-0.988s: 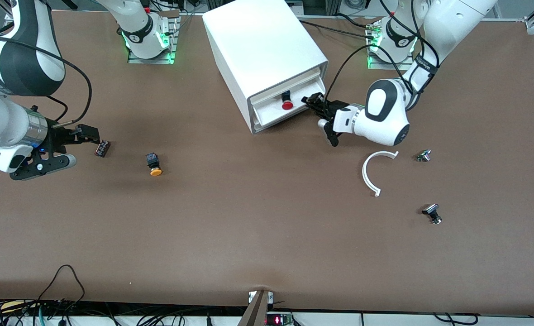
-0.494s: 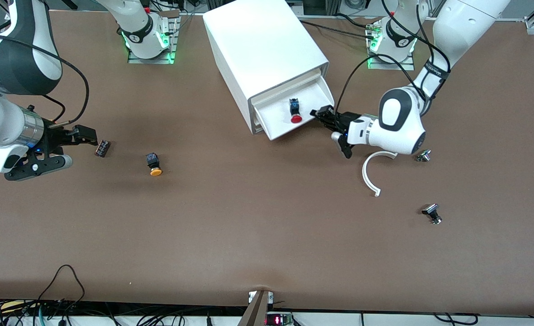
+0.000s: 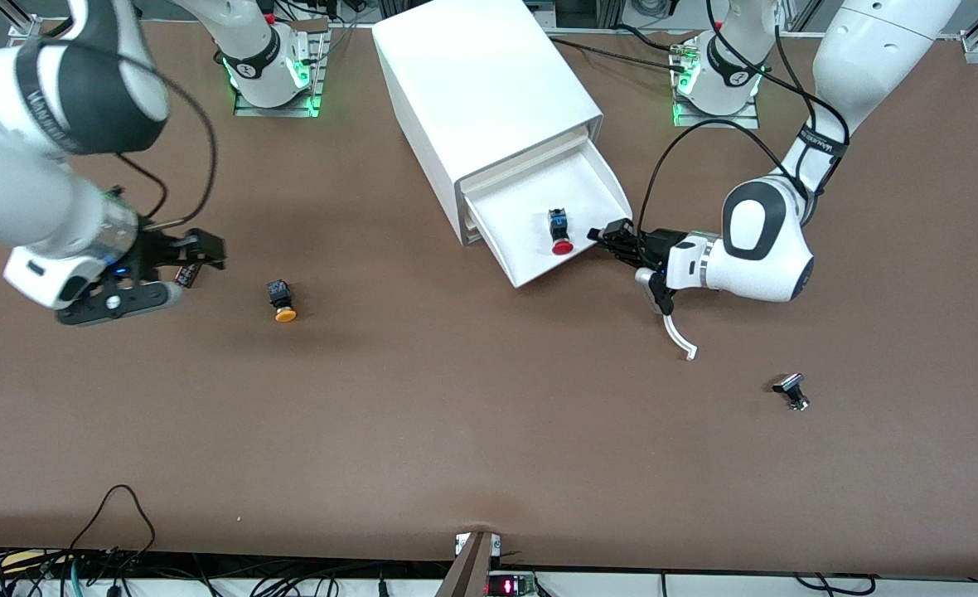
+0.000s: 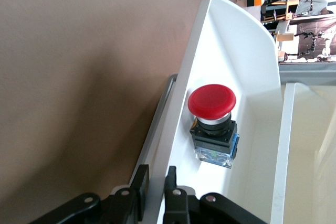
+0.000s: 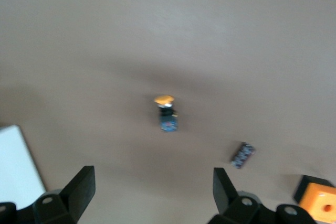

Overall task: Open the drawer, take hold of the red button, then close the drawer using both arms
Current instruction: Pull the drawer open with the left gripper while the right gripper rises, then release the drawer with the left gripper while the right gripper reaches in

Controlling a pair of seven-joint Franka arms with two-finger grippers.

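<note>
The white drawer [image 3: 593, 186] stands pulled well out of the cabinet [image 3: 481, 83]. The button [image 3: 561, 245] lies in it on its side, red cap toward the drawer's front wall. My left gripper [image 3: 610, 235] is shut on that front wall at the corner toward the left arm's end. In the left wrist view the fingers [image 4: 140, 190] pinch the drawer [image 4: 231, 35] wall, and the button [image 4: 211, 101] lies just inside. My right gripper [image 3: 204, 252] hangs open and empty over the table toward the right arm's end; the right wrist view shows the gripper [image 5: 154, 187] above a table with a few things on it.
An orange-yellow-capped button [image 3: 283, 301] lies on the table, also in the right wrist view [image 5: 166, 113]. A small dark part [image 5: 242, 155] and an orange box [image 5: 318, 202] lie close to it. A white curved piece [image 3: 678, 334] and a small metal part [image 3: 791, 391] lie by the left arm.
The left gripper has drawn the drawer farther out toward the front camera, the button riding along. The left arm now covers part of the curved piece. The right arm has shifted toward the cabinet.
</note>
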